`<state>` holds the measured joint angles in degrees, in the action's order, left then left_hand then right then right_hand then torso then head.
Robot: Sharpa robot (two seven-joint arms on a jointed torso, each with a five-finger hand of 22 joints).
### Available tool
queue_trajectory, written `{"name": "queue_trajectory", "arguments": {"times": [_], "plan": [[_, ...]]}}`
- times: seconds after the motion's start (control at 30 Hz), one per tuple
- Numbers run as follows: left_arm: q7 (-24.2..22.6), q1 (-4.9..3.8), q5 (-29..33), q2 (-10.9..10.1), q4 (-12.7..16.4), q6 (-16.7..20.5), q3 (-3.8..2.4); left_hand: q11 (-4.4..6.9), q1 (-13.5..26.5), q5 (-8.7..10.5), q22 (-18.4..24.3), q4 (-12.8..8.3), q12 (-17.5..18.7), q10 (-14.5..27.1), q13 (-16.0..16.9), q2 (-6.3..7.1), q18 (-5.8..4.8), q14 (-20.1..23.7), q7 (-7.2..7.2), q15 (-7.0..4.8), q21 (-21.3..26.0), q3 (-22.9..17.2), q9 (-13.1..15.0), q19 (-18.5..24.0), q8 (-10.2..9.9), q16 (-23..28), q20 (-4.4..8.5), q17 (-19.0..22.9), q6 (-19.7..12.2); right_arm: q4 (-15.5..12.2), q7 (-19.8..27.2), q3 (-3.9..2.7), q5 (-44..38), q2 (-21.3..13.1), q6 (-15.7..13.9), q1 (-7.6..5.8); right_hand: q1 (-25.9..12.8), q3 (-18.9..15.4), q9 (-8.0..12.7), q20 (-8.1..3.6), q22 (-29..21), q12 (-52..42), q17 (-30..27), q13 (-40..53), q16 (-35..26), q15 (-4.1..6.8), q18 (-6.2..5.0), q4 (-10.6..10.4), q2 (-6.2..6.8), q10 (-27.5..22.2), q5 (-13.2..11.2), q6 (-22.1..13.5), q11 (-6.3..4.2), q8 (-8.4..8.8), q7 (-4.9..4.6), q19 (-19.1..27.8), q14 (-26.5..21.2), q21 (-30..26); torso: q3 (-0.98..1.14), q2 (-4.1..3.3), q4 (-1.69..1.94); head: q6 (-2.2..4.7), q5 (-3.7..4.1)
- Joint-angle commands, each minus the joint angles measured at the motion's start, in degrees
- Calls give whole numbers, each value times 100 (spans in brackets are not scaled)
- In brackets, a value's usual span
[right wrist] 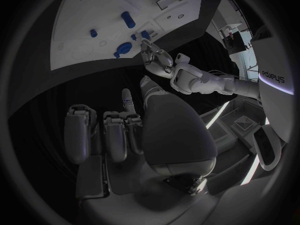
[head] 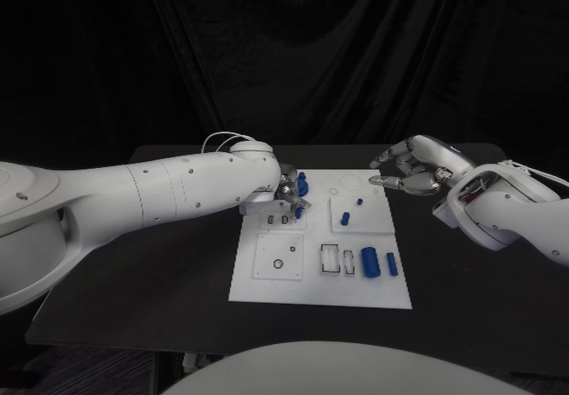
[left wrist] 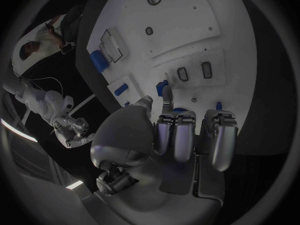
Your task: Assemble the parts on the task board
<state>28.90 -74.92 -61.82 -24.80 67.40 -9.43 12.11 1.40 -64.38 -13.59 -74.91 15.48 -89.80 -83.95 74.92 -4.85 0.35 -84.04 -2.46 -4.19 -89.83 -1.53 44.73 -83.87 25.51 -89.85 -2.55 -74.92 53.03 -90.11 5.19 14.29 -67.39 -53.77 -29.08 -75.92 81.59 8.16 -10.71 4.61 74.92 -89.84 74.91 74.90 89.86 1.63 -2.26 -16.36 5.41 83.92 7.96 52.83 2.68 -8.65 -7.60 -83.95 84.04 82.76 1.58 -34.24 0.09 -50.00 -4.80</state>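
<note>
Head view: several blue parts (head: 369, 262) on one task board (head: 377, 296).

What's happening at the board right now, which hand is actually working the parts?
The left hand is over the far left corner of the white task board, its fingers among the blue parts there; whether it grips one cannot be told. The right hand hovers beyond the board's far right corner with fingers curled, holding nothing. Other blue pieces lie untouched on the board's near right.
</note>
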Motion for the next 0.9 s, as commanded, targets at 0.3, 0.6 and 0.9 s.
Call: {"name": "queue_trajectory", "arguments": {"times": [0.3, 0.6, 0.9], "plan": [[-2, 26, 21, 10, -58, 13, -5, 0, -18, -40, -1463, -4, -20, -605, 1508, 1, -22, -596, -18, -5, -8, -38, 1, -576, -39, -15, 29, -1508, 83, -2, -13, -4, -6, -8, 35, 18, 24, 44, 9, 37, 1252, -16, 1475, 1510, -14, -51, 34, 1, -40, 608, 40, 39, 30, 0, 7, -251, 587, -18, -5, 5, 8, 0, -15], [-6, 30, 21, 17, -78, -33, -5, 6, -37, -48, -1446, -27, -20, -605, 1508, 13, -17, -596, -7, -7, -5, -50, 20, -563, -57, -15, 27, -1508, 130, 2, -26, -4, -6, -10, 49, 21, 24, 44, 9, 37, 1252, -16, 1475, 1510, -14, -51, 34, 1, -40, 608, 40, 39, 30, 0, 7, -251, 587, -18, -8, 14, 13, 0, -17], [-56, 39, 21, 37, -106, -77, -5, 10, -64, -55, -1425, -56, -20, -605, 1508, 24, -11, -596, -4, -10, 0, -66, 34, -545, -84, -15, 29, -1508, 137, 5, -36, -4, -6, -3, 60, 21, 24, 44, 9, 37, 1252, -16, 1475, 1510, -14, -51, 34, 1, -40, 608, 40, 39, 30, 0, 7, -251, 587, -18, -5, 13, 0, 0, -27]]}}
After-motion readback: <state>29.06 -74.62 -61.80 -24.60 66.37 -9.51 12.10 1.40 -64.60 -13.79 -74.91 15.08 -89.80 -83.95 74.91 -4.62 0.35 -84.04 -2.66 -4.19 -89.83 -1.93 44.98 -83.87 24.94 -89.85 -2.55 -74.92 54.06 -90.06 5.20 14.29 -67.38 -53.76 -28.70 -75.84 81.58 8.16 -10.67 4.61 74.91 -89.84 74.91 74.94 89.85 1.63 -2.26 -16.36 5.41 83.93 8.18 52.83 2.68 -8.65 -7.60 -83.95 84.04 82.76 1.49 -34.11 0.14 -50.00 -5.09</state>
